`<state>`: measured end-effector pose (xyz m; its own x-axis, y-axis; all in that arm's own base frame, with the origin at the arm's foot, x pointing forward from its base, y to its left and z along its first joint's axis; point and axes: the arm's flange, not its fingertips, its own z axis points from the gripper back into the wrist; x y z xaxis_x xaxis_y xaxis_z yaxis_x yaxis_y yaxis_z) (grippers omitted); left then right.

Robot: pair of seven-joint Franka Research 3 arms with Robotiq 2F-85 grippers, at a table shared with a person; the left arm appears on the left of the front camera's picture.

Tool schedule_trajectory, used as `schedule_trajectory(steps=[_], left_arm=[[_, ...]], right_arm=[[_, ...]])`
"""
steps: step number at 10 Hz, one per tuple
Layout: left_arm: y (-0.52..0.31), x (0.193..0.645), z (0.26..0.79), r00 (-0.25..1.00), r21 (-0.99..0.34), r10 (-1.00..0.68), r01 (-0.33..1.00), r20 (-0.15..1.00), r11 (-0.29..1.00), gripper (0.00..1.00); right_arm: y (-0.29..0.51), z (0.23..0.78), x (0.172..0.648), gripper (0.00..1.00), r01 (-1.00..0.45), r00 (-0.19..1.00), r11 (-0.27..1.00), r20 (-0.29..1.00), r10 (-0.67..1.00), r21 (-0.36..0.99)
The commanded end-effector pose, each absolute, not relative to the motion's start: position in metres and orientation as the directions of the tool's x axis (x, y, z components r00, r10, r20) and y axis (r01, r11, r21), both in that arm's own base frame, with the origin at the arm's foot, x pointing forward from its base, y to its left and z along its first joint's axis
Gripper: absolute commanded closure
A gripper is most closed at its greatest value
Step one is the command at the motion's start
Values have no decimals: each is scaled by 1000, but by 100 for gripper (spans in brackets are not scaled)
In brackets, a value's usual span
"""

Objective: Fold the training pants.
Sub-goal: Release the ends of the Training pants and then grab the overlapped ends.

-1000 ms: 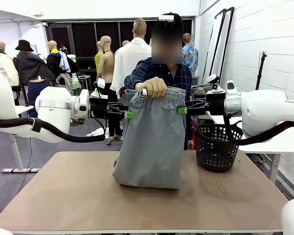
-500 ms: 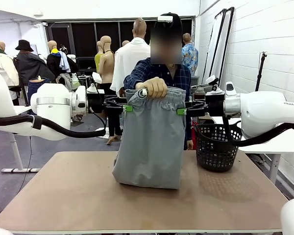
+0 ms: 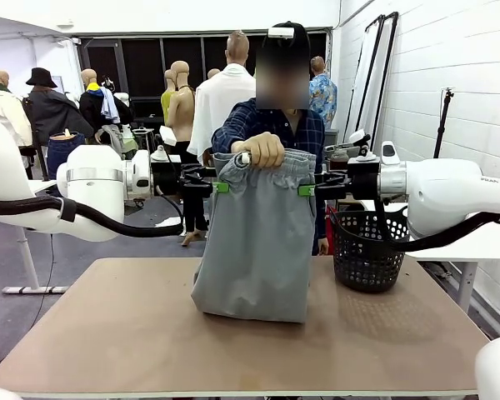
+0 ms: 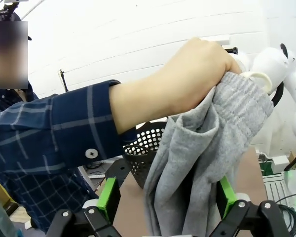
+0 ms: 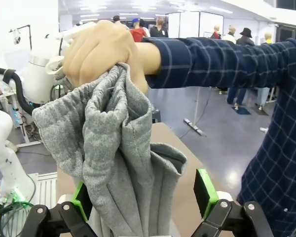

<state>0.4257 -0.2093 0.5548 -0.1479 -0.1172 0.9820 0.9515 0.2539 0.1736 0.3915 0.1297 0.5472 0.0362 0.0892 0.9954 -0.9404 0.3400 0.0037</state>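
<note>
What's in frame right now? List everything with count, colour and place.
soft jersey training pants: one, light grey, held up by the gathered waistband over the table's middle, lower end resting on the table.
plastic mesh basket: one, black, on the table's right side, beside the pants.
flat table: one, light brown, between robot and person.
person's hand: one, dark blue checked sleeve, clutching the bunched waistband at the top.
left gripper: one, black with green pads, open, at the pants' left edge below the waistband, fabric between its fingers.
right gripper: one, same colours, open, at the right edge, fabric between its fingers.
</note>
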Motion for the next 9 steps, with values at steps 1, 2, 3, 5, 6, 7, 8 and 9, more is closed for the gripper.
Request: schedule_trajectory(steps=[1,2,3,5,6,7,8,9], left_arm=[[-216,429,552,-159,176,-91,959,983,223,0],[-217,428,552,-152,169,-95,965,984,199,0],[-216,429,552,-151,166,-93,969,984,181,0],[-216,428,553,-148,155,-66,981,987,120,0],[-216,427,552,-149,155,-68,985,986,81,0],[-213,426,552,-147,150,-75,988,986,43,0],[-210,426,552,-134,137,-83,990,987,30,0],[-210,424,552,-126,128,-94,992,988,18,0]], right_arm=[[137,539,391,0,-963,72,264,996,46,57],[135,538,390,0,-970,95,231,994,45,82],[135,539,391,0,-976,100,201,994,47,88],[133,538,390,0,-989,92,128,992,84,80],[131,538,390,0,-991,93,106,989,114,81],[132,538,389,0,-992,93,92,987,129,81],[132,540,389,0,-993,88,91,986,141,76],[133,541,386,0,-993,83,98,986,147,69]])
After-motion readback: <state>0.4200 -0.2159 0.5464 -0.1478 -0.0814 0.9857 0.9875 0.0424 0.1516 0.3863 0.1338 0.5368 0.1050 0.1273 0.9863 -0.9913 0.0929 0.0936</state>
